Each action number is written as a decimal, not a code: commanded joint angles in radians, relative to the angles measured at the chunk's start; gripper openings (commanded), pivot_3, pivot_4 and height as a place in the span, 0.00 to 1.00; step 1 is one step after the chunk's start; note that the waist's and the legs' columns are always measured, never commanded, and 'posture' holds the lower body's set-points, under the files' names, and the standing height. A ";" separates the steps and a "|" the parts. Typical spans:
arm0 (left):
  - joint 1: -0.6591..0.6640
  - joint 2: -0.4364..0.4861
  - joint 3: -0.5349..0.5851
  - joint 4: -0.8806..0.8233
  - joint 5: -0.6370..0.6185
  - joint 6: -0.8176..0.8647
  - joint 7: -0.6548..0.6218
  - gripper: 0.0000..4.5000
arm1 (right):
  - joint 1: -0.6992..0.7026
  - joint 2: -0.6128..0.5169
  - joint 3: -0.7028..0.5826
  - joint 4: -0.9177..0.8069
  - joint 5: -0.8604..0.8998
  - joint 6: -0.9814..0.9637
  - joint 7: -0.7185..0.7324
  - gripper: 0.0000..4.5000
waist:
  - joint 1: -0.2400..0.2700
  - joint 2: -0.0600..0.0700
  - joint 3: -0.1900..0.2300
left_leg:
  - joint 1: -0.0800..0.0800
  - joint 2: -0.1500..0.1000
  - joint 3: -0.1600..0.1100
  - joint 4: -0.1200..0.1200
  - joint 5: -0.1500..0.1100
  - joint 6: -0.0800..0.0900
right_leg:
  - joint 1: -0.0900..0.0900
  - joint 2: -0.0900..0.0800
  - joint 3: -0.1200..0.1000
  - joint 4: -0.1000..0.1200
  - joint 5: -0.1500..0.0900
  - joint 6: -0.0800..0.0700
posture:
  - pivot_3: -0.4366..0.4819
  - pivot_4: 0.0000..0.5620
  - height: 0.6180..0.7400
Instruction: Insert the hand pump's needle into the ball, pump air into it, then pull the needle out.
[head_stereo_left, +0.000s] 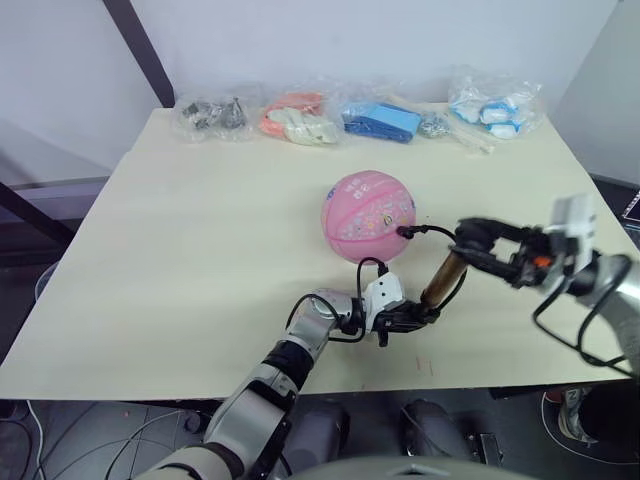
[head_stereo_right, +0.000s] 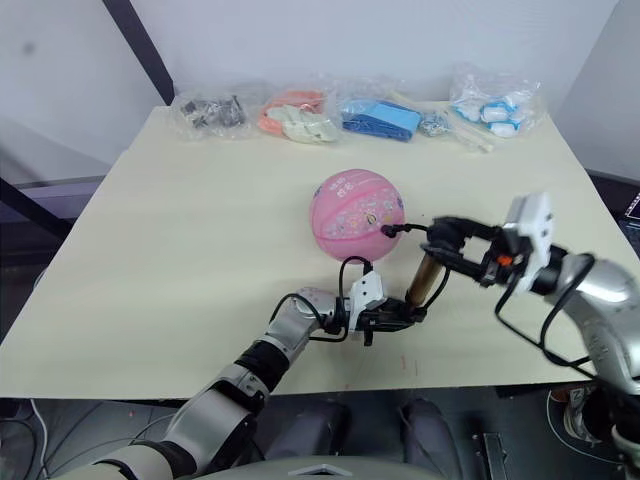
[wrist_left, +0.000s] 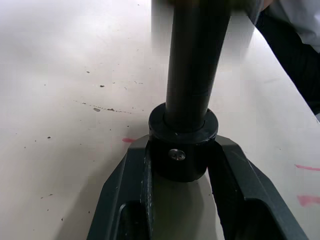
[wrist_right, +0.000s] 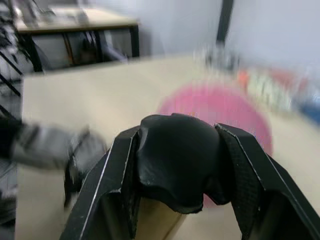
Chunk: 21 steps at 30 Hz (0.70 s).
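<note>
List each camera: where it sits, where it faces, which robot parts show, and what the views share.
Left eye view: on the head, looking down at the table, the ball, the hand pump and both arms.
Right eye view: the same scene from the stereo partner.
Left wrist view: on the left wrist, along the left gripper, shut on the pump's black base.
Right wrist view: on the right wrist, along the right gripper, shut on the pump's black handle, the ball beyond.
Shared: every view shows the pump.
</note>
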 joint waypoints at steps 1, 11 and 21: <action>0.031 0.022 -0.006 0.063 0.031 0.043 0.015 0.24 | -0.055 -0.026 -0.117 -0.045 0.124 0.036 -0.007 0.42 | 0.000 -0.001 0.001 | 0.000 0.000 0.000 0.000 0.000 0.000 | 0.000 0.000 0.000 0.000 0.000 0.000 | 0.48 0.27 1.00; 0.023 0.020 -0.008 0.074 0.034 0.039 0.010 0.24 | -0.103 -0.039 -0.156 -0.039 0.152 0.090 -0.038 0.42 | 0.000 -0.001 0.001 | -0.001 -0.001 0.000 0.000 0.000 0.000 | -0.001 -0.002 0.000 -0.001 0.000 0.000 | 0.48 0.27 1.00; 0.020 0.017 -0.006 0.079 0.034 0.039 0.012 0.24 | 0.072 0.053 0.062 -0.039 -0.102 -0.005 -0.036 0.42 | -0.002 -0.002 0.000 | 0.003 0.000 0.001 0.000 0.000 0.000 | 0.002 -0.001 0.000 0.000 0.000 0.000 | 0.48 0.27 1.00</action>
